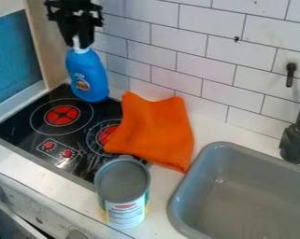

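Blue bottle (88, 75) (white-necked) in jaws

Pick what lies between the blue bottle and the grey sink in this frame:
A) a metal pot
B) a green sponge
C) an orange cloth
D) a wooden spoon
C: the orange cloth is spread partly over the stove, between the blue bottle and the grey sink.

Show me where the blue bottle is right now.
In the camera view, the blue bottle is at the upper left, by the back corner of the stove, with its top at the gripper and the orange cloth to its lower right.
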Available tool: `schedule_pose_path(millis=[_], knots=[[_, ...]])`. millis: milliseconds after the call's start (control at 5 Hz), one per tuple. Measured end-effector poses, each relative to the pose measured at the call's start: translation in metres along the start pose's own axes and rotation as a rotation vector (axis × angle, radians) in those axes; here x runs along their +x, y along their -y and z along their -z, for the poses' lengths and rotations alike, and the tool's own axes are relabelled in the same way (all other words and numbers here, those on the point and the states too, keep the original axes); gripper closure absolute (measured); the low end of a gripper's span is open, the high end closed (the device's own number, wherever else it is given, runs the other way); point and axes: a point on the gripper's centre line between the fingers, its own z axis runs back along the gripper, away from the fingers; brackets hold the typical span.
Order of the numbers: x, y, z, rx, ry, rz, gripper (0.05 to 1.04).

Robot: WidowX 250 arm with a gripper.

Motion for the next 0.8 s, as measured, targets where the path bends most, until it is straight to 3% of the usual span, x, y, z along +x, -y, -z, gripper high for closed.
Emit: schedule_pose_path(millis=[400, 600, 800], knots=[[0.008, 0.0039, 0.003, 0.029, -0.03, -0.013, 0.669], [0.0067, 0.0052, 0.0038, 0.033, -0.039, -0.017, 0.597], [0.0018, 0.0064, 0.0078, 0.026, -0.066, -0.018, 0.271]])
